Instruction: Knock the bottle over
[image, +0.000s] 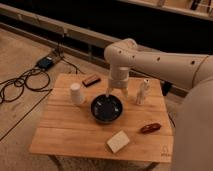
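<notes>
The bottle (142, 92) is small, slim and cream, standing upright on the wooden table (70, 127) at the right back, just right of the black bowl (106, 108). My gripper (116, 94) hangs from the white arm above the bowl's far rim, a little to the left of the bottle and apart from it.
A white paper cup (76, 93) stands left of the bowl. A dark flat object (91, 80) lies at the back edge. A cream block (118, 141) and a reddish-brown object (150, 128) lie near the front right. Cables (22, 82) lie on the floor to the left.
</notes>
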